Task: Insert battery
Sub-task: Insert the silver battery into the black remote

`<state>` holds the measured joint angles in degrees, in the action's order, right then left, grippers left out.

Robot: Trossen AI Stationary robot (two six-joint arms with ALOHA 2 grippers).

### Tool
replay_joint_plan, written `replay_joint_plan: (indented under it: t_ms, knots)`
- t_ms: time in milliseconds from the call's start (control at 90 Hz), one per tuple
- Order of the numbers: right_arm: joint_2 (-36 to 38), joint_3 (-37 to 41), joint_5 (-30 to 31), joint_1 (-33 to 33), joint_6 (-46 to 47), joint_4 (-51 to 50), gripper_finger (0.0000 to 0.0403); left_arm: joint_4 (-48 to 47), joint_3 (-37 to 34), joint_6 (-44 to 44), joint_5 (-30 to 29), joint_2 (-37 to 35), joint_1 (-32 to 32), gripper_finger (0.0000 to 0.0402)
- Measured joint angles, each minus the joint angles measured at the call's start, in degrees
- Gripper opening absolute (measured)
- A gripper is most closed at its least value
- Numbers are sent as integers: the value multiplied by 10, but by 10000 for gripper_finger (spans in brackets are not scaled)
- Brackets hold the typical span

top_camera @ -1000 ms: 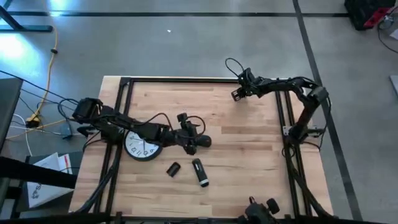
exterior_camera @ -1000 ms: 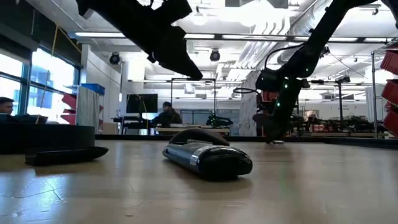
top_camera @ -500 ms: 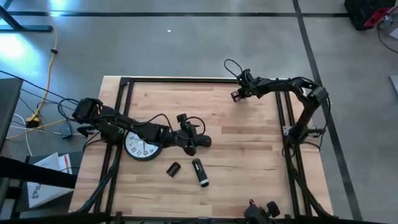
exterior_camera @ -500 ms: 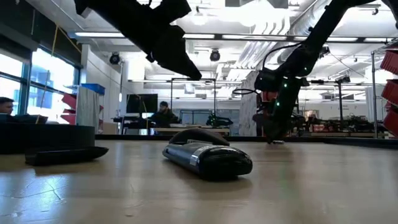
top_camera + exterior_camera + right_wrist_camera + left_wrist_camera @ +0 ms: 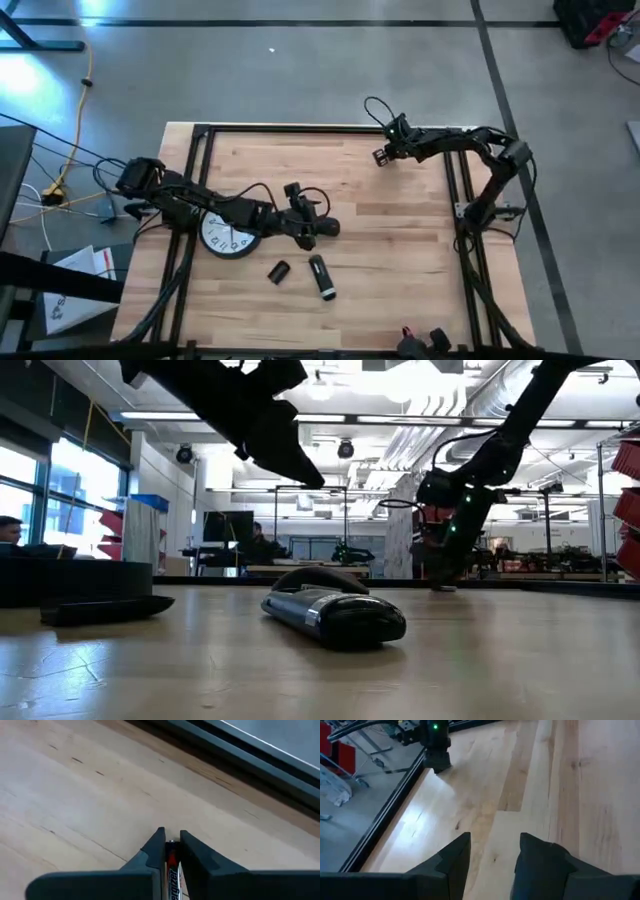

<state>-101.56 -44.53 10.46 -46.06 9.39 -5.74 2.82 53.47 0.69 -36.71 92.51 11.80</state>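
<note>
A battery (image 5: 172, 870) with a black, red-banded label sits between the fingers of my right gripper (image 5: 380, 155), which is low over the far side of the table; the low view also shows that gripper (image 5: 440, 578). A dark cylindrical device (image 5: 321, 277) lies on its side on the near middle of the table, and a small black cap-like piece (image 5: 279, 271) lies just to its left. My left gripper (image 5: 326, 228) hovers open above the table's middle, just beyond the device, with nothing between its fingers (image 5: 455, 857). My right gripper pinches the battery between its two fingers, with the battery lying along the fingers. The battery's end (image 5: 171, 843) shows at the fingertips. Whether that end rests on the table cannot be told.
A round white wall clock (image 5: 228, 236) lies face up under my left arm at the table's left. A black frame rail (image 5: 452, 190) runs along the table's right side, and another (image 5: 290, 128) along the far edge. Bare wood lies between the two grippers.
My right gripper has shifted a little toward the table's right edge, still shut on the battery. The left arm, the device and the cap have stayed still.
</note>
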Motion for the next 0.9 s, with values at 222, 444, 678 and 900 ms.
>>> replay_joint_plan:
  t_ms: [222,444,678,900]
  knots:
    - [0,0,-11,0,-6,0,23,-1,0,4,-23,-4,5,156]
    - [25,4,-17,2,4,-13,10,2,0,25,-73,-36,49,156]
    - [98,8,-46,22,2,-73,7,4,-7,21,-60,-57,85,156]
    - [134,7,-45,77,-5,-74,7,-3,-10,-109,-51,-54,139,156]
